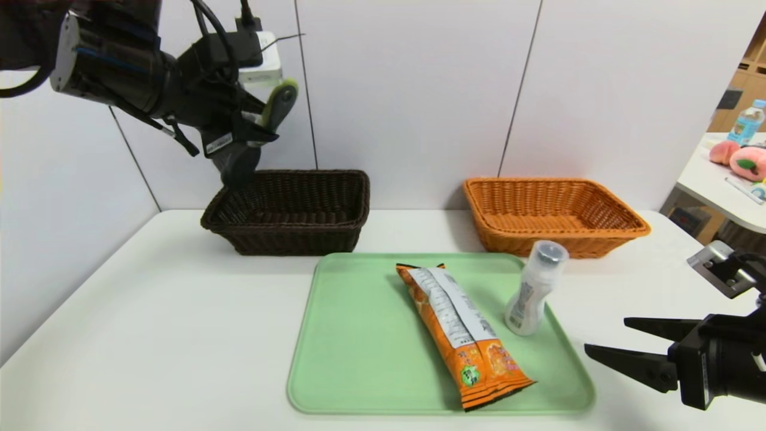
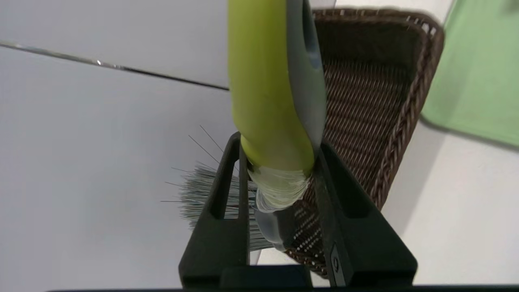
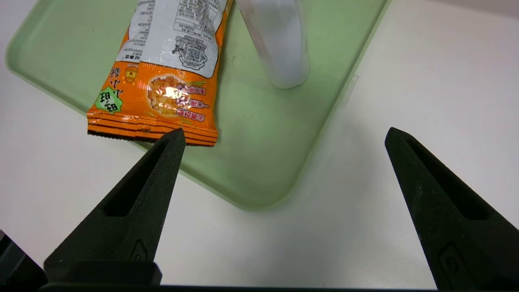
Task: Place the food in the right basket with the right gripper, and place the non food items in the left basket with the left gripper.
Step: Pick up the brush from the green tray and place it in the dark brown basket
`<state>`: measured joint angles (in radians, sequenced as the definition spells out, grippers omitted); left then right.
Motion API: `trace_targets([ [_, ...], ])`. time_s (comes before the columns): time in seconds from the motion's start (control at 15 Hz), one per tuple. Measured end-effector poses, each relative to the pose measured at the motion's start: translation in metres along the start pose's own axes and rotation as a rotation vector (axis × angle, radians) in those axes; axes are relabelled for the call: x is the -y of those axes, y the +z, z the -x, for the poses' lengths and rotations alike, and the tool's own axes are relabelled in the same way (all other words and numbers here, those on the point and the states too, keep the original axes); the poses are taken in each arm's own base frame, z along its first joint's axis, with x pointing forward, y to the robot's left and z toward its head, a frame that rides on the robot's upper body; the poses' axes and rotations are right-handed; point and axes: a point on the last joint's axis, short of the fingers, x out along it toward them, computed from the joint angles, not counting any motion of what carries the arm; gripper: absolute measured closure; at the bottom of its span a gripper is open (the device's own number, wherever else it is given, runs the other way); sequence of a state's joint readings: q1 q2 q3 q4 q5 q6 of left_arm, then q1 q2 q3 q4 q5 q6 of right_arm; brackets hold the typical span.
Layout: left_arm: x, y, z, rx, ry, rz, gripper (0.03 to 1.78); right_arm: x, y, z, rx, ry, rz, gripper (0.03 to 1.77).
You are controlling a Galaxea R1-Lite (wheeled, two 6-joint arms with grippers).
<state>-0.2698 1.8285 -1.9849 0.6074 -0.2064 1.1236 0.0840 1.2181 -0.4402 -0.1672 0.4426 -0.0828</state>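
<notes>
Tray (image 1: 353, 335) of green lies before me; beyond its far left corner sits the dark basket (image 1: 299, 240), beyond its far right, the orange basket (image 1: 538, 242). On it, the snack packet (image 1: 452, 320) shows 旺旺 on a green mark (image 3: 108, 100). Beyond its left, my left gripper (image 2: 279, 141) pinches the bristled brush (image 2: 259, 81). Right of it, my right gripper (image 1: 605, 334) is spread. On its right stands the white bottle (image 1: 529, 293).

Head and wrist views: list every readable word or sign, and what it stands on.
Snack packet: "旺旺", "小小酥"; finer print unclear.
Too small or blurred: white bottle; background bottle; sticker on left gripper, holding the brush above the dark basket.
Right gripper, beside the tray: none readable.
</notes>
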Motion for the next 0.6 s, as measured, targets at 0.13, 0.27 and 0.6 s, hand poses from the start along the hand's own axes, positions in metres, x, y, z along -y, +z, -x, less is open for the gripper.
trace_targets([
  [0.13,0.004,-0.005,-0.014,-0.054,-0.015,0.004,1.32,0.000,-0.001,0.000,-0.003,0.001,-0.002,0.10],
  [0.27,0.008,-0.008,-0.030,-0.083,-0.038,0.012,1.32,0.000,-0.002,0.000,-0.004,0.002,-0.002,0.10],
  [0.6,0.023,0.000,-0.060,-0.086,-0.088,0.085,1.32,0.000,-0.002,0.000,-0.005,0.002,-0.003,0.10],
])
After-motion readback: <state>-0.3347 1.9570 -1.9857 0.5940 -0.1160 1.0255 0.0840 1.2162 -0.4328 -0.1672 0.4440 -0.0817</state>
